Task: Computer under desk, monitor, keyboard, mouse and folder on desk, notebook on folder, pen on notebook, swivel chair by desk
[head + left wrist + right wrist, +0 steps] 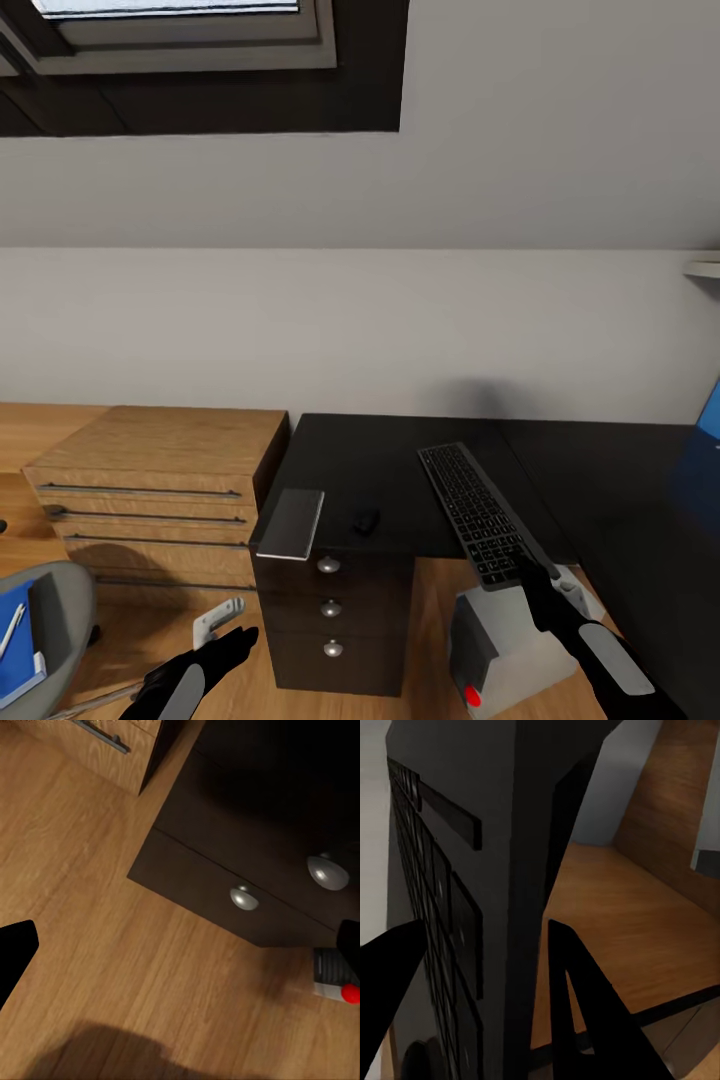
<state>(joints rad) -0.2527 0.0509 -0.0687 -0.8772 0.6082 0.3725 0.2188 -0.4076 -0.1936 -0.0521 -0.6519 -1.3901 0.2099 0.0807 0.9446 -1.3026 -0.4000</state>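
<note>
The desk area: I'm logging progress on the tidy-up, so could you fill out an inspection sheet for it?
Surface: dark brown desk, mostly bare.
Job's things: black slim keyboard overhanging the desk's front edge; small black mouse and flat grey folder-like slab on the desk; grey computer tower with red light on the floor; blue item and white pen on the grey swivel chair; blue monitor edge.
Clutter: nothing seen.
Grippers: right gripper fingers straddle the keyboard's near end; left gripper empty, fingers apart.
Cables: nothing seen.
Surroundings: light wooden dresser, wood floor, white wall, window.
</note>
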